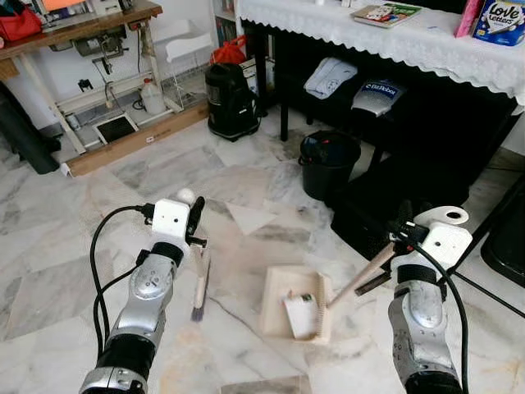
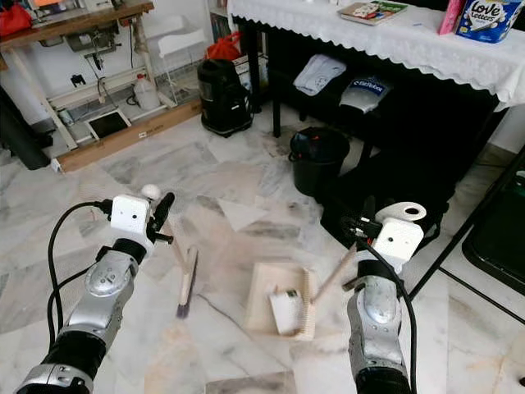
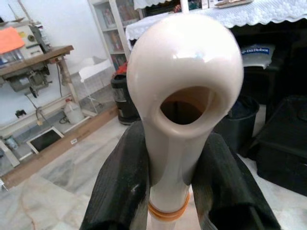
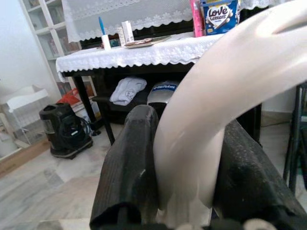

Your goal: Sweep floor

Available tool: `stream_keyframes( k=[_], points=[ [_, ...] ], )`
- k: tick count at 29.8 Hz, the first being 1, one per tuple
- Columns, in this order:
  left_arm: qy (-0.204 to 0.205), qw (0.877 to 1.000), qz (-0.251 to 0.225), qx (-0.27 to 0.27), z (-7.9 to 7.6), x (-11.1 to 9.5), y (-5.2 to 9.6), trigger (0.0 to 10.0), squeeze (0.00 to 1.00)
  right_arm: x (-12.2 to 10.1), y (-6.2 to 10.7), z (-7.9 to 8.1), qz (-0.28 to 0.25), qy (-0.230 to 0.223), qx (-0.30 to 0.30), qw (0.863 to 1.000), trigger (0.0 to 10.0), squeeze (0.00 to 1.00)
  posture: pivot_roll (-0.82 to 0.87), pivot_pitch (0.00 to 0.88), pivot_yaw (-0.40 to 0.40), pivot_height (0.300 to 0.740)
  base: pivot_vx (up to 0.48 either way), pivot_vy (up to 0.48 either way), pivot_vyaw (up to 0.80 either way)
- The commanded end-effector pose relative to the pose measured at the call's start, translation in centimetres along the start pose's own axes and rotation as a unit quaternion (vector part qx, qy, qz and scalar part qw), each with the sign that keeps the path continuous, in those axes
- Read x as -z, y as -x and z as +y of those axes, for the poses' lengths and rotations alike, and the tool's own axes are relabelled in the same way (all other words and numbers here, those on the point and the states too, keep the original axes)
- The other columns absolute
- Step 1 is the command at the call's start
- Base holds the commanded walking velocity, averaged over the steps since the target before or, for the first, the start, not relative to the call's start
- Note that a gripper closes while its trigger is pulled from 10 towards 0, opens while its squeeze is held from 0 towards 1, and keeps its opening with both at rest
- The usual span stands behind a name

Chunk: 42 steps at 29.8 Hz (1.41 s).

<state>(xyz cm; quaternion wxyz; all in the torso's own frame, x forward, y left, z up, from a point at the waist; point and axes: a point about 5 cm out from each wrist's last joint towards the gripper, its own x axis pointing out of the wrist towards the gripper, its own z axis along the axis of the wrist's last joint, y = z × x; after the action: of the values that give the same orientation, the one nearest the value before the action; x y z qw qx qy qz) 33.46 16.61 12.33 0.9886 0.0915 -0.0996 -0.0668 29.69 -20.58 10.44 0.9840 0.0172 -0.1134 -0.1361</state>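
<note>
Grippers are both loaded: your left gripper [image 1: 195, 215] is clamped on the pale handle of the hand brush [image 1: 199, 283], which hangs down so its dark bristles sit at or just above the marble floor [image 1: 74, 238], and your right gripper [image 1: 404, 232] is closed around the long handle of the dustpan [image 1: 295, 304]. The pan lies flat on the floor between the arms, nearer the right one, with a crumpled white scrap [image 1: 299, 315] already resting in it beside its comb edge. You look to be mid-sweep, in the collecting stage. The brush stands apart from the pan's open side, so your next move calls for drawing the bristles across the tile toward the pan while the right arm holds it flat and steady. Watch the black bin [image 1: 328, 162] beyond.
</note>
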Motion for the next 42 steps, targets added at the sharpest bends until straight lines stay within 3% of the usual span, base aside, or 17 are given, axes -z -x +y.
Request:
stream_keyframes(
  k=[1,8,23,42],
  points=[
    [0.007,1.0,-0.022,-0.021,0.9,-0.6,-0.3,10.0,0.0,-1.5,-0.5,0.9,-0.037,-0.007,-0.009,0.999,10.0,0.0,-0.14,0.0,0.074,0.74,0.0,0.0,0.63],
    [0.003,1.0,-0.025,-0.009,0.4,-0.5,-0.2,10.0,0.0,-1.9,-0.6,0.5,-0.041,-0.005,0.0,0.999,10.0,0.0,-0.15,0.0,0.079,0.74,0.0,0.0,0.73],
    [-0.004,1.0,-0.021,-0.01,0.8,-0.4,-0.1,10.0,0.0,-2.0,-0.3,0.8,-0.035,-0.008,0.005,0.999,10.0,0.0,-0.14,0.0,0.085,0.74,0.0,0.0,0.8],
    [0.003,0.999,-0.015,-0.041,0.8,0.0,0.3,10.0,0.0,-3.3,-1.3,0.4,-0.043,0.001,-0.012,0.999,10.0,0.0,-0.13,0.0,0.008,0.74,0.0,0.0,0.8]
  ],
)
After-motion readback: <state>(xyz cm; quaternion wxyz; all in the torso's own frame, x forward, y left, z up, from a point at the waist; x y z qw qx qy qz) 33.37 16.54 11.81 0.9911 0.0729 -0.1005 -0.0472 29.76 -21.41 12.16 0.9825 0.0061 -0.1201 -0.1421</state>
